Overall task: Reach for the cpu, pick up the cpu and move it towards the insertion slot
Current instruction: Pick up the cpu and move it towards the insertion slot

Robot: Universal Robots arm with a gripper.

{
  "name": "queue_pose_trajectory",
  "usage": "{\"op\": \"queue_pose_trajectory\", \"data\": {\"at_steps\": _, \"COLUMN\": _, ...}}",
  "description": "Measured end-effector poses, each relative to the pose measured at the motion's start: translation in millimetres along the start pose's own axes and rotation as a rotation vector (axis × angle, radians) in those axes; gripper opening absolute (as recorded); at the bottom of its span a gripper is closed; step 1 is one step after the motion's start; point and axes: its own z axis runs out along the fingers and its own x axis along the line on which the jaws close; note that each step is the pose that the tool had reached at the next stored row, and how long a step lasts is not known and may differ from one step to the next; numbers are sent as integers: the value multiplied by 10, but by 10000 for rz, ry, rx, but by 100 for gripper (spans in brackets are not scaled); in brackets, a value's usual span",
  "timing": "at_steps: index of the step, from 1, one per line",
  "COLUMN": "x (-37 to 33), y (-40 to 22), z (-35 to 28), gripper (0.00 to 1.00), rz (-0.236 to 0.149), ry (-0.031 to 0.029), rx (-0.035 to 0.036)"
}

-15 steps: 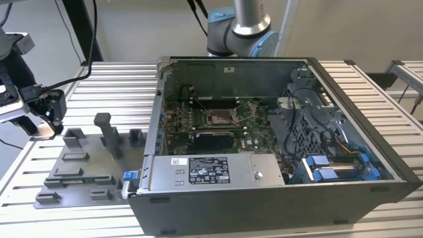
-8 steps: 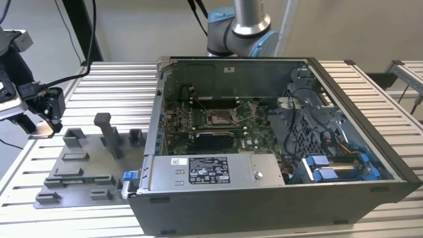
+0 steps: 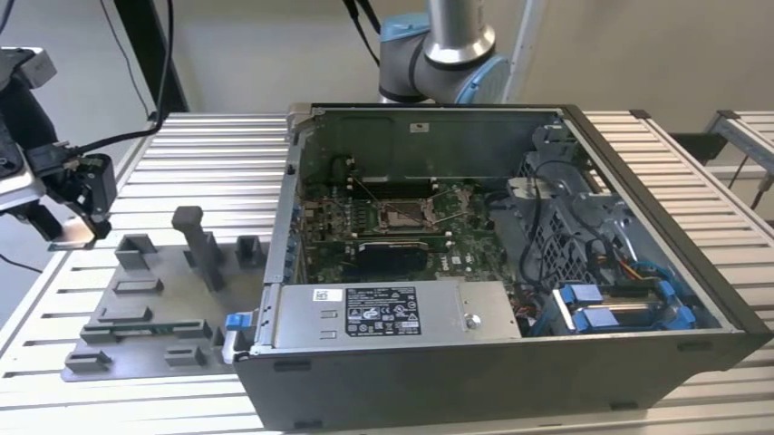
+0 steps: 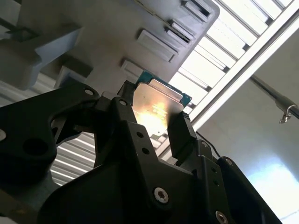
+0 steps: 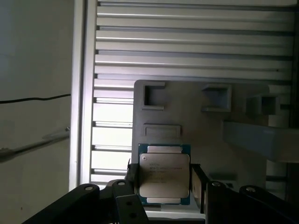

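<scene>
One tool [image 5: 164, 183] tight on the cpu [image 5: 164, 172] over a slatted metal table [image 5: 196, 46], pale wall [image 3: 665, 54] beyond.

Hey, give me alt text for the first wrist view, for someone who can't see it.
The gripper holds the cpu by two opposite edges, with the chip's silver face toward the camera. Behind it, a grey fixture plate lies on a slatted metal table.
</scene>
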Motion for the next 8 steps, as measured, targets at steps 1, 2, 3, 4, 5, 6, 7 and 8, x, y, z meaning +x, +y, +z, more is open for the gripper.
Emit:
{"op": "queue_pose_trajectory", "data": {"at_steps": 1, "x": 0, "y": 0, "z": -5, "gripper": 0, "rz": 0, "ry": 0, "rx": 0}}
{"op": "queue_pose_trajectory", "data": {"at_steps": 2, "x": 0, "y": 1, "z": -10, "gripper": 0, "rz": 0, "ry": 0, "rx": 0}}
{"op": "queue_pose_trajectory", "data": {"at_steps": 3, "x": 0, "y": 1, "z": -16, "gripper": 0, "rz": 0, "ry": 0, "rx": 0}}
{"op": "queue_pose_trajectory", "data": {"at_steps": 4, "x": 1, "y": 1, "z": -22, "gripper": 0, "rz": 0, "ry": 0, "rx": 0}}
{"op": "queue_pose_trajectory", "data": {"at_steps": 5, "x": 2, "y": 2, "z": -27, "gripper": 0, "rz": 0, "ry": -1, "rx": 0}}
{"op": "queue_pose_trajectory", "data": {"at_steps": 6, "x": 2, "y": 2, "z": -33, "gripper": 0, "rz": 0, "ry": 0, "rx": 0}}
{"op": "queue_pose_trajectory", "data": {"at_steps": 7, "x": 2, "y": 2, "z": -39, "gripper": 0, "rz": 0, "ry": 1, "rx": 1}}
{"op": "queue_pose_trajectory", "data": {"at_steps": 8, "x": 2, "y": 3, "z": -46, "gripper": 0, "rz": 0, "ry": 1, "rx": 1}}
